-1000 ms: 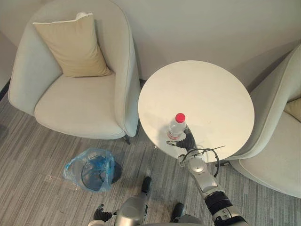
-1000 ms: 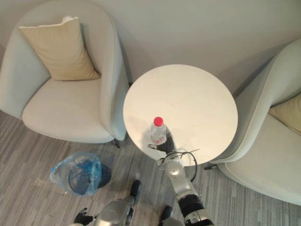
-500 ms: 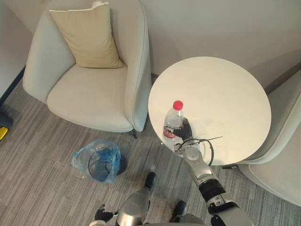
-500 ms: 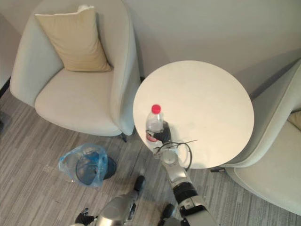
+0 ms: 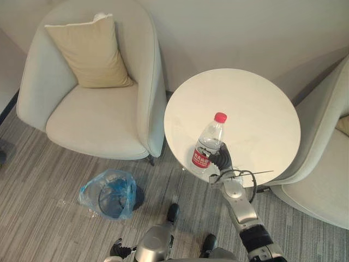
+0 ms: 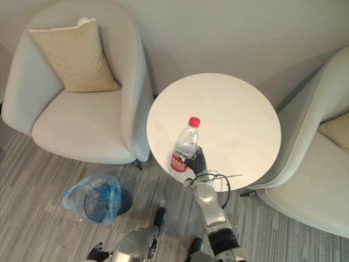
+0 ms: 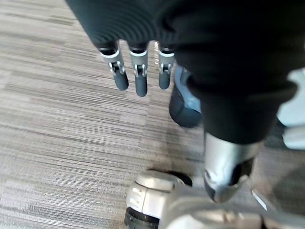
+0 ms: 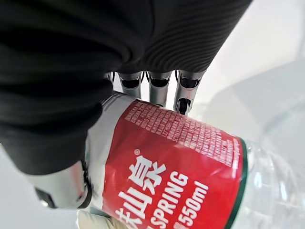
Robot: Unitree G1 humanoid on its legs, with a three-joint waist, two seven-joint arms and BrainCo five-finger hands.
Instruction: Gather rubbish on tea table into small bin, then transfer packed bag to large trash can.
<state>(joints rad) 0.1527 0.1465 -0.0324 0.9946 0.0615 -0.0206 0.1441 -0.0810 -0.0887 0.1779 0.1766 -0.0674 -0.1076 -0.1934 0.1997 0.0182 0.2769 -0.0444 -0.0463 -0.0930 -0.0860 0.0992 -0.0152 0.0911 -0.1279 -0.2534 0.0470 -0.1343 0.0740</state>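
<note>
Nearest me, my left hand (image 7: 138,71) hangs low over the grey striped carpet (image 7: 57,119), fingers straight and relaxed, with nothing in them. A little further out on the carpet, on my left of the worktop, stands the small bin (image 5: 110,189). It is lined with a blue plastic bag whose mouth gapes open.

Past it, at the near edge of the round white worktop (image 5: 256,103), my right hand (image 5: 222,159) has its fingers (image 8: 185,93) and thumb curled round the lower part of a clear plastic water bottle (image 5: 209,141), over its red label. The bottle is tilted. Its red cap (image 5: 220,117) leans away from me and toward my right above the worktop, and its base sits by the near rim. I cannot tell whether the base touches the surface.

Beyond, 2 pale armchairs flank the worktop. The left armchair (image 5: 92,123) stands just beside the rim and carries a beige cushion (image 5: 87,52) propped against its back. The right armchair (image 5: 322,164) runs off the edge of the view.
</note>
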